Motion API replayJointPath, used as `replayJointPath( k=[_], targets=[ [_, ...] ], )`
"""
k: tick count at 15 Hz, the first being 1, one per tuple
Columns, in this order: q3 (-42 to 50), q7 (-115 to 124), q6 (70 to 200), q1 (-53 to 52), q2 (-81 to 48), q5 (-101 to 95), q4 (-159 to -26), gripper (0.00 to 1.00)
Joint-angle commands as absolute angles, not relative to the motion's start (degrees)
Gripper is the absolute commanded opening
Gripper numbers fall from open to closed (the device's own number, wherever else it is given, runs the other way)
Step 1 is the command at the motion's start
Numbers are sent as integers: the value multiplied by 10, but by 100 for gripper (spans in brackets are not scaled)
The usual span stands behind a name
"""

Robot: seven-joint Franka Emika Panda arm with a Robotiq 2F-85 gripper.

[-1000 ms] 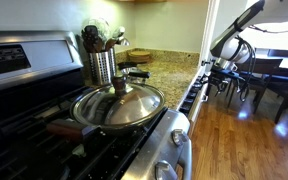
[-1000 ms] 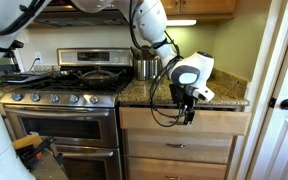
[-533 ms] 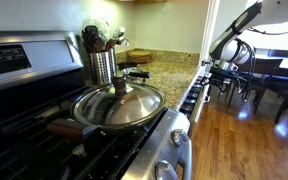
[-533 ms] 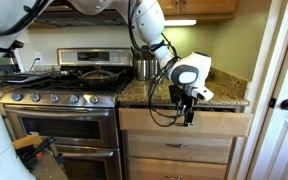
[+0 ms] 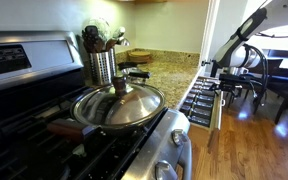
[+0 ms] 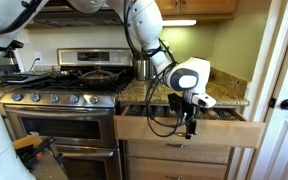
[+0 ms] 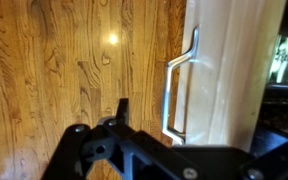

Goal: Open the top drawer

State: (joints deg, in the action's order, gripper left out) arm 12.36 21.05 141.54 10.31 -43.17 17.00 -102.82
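Standing partly pulled out beside the stove (image 6: 64,120), top drawer (image 6: 144,130) with rows of small jars (image 5: 196,100), jaws near its handle (image 7: 177,95), spread wide

The top drawer (image 6: 144,130) juts out under the countertop (image 6: 224,98), beside the stove (image 6: 59,120), gripper (image 6: 191,127) before its front.

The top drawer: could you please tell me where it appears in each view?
Exterior view: drawer right of centre, pulled out, interior showing.
Exterior view: drawer lower middle, light wood front out beneath the countertop.
Wrist view: drawer on the right, light wood front with handle.
Shared landmark: the pincer at the drawer front.
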Motion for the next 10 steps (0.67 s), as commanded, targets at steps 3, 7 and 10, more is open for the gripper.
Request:
replayJointPath(
  k=[3,7,10],
  targets=[
    [179,224,1471,85,-376,109,-1165,100],
    [205,221,1518,84,-339,79,-1232,100],
    [221,221,1549,84,-321,64,-1269,100]
  ],
)
